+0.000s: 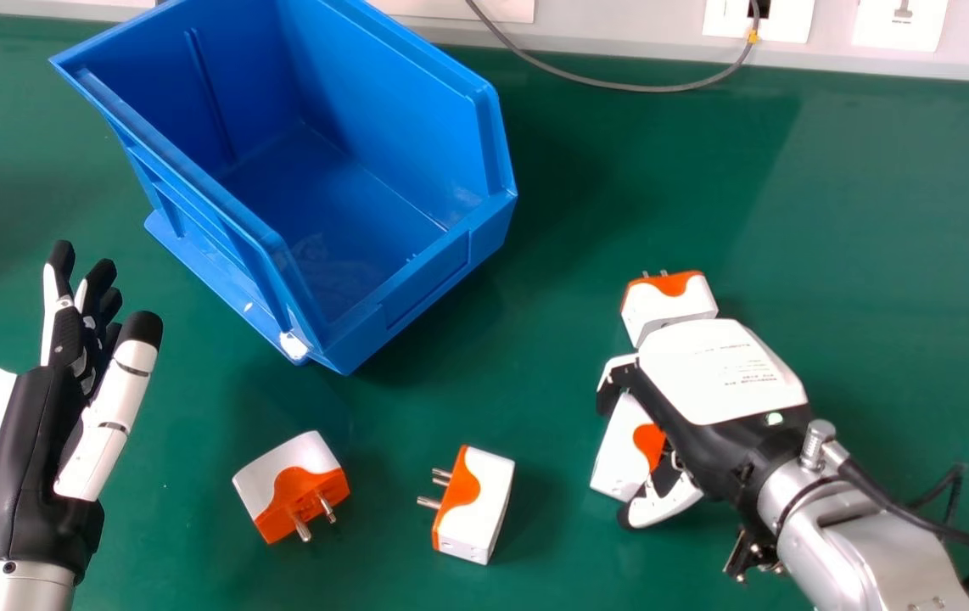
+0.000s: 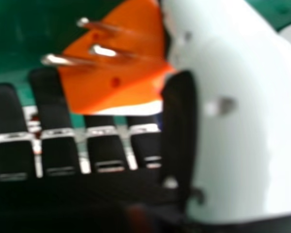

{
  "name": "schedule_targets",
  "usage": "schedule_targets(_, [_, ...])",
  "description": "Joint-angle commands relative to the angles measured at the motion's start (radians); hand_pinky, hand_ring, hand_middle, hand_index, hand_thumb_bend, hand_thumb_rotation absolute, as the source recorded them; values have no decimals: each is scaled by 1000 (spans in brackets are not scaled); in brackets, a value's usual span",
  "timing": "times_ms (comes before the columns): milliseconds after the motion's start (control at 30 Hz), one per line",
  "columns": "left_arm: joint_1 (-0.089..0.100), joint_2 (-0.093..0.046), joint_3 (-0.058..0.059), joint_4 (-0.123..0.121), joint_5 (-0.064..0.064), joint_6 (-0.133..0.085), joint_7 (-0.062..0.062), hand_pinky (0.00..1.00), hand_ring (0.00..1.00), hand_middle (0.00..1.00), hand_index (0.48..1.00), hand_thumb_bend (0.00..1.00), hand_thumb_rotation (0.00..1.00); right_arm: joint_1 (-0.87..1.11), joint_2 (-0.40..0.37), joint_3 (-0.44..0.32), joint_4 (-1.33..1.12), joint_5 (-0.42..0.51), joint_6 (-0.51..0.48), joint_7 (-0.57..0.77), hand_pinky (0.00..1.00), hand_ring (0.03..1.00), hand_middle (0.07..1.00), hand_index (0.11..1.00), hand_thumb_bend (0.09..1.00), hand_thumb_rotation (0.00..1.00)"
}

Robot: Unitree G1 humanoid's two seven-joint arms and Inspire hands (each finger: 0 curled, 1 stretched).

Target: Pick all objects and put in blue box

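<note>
Right hand has fingers and thumb curled around a plug adapter, right of the blue box; grip should seat squarely before lifting clear of the farther adapter, left hand idle, fingers loosely extended.

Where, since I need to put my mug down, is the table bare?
The widest patch runs from the blue box rightward, between the grey cable and the right hand. A smaller one separates the left hand from the leftmost plug adapter. It's crowded around the right hand, with two adapters close by.
</note>
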Motion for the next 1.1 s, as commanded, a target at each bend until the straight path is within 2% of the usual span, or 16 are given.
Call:
schedule_targets(0, [-1,4,1,-25,4,-6,5,1000,1000,1000,1000,463,738,1,-2,-6,14,9,-18,-31,311,433,520,554,514,83])
schedule_targets(133, [1,4,1,-32,4,-2,5,1000,1000,1000,1000,461,735,3,-1,-5,9,1,-10,-22,258,410,493,528,512,53])
schedule_targets(300, [2,3,1,-34,9,-4,9,1000,1000,1000,1000,461,734,5,0,-4,3,-8,-3,-18,268,410,496,536,507,42])
schedule_targets(433, [2,5,1,-35,7,-1,8,1000,1000,1000,1000,459,733,8,0,-4,-4,-8,-5,-23,289,409,502,543,499,27])
schedule_targets(600, [-4,8,3,-23,2,-5,2,1000,1000,1000,1000,457,733,9,0,-8,-9,-6,-5,-22,307,413,506,538,497,17])
schedule_targets(667, [-3,8,3,-27,5,-2,4,1000,1000,1000,1000,457,733,12,-2,-13,-23,-6,-3,-17,305,411,507,543,494,13])
schedule_targets(767, [-3,8,2,-26,9,-5,5,1000,1000,1000,1000,456,733,27,-3,-30,-72,9,7,7,302,410,506,549,492,11])
schedule_targets(933, [1,8,4,-29,9,-7,4,1000,1000,1000,1000,458,733,61,-5,-62,-153,40,0,15,291,405,504,555,487,5])
schedule_targets(1067, [3,8,3,-35,9,-2,5,1000,1000,1000,1000,460,734,102,3,-102,-268,63,2,21,293,403,499,548,487,4])
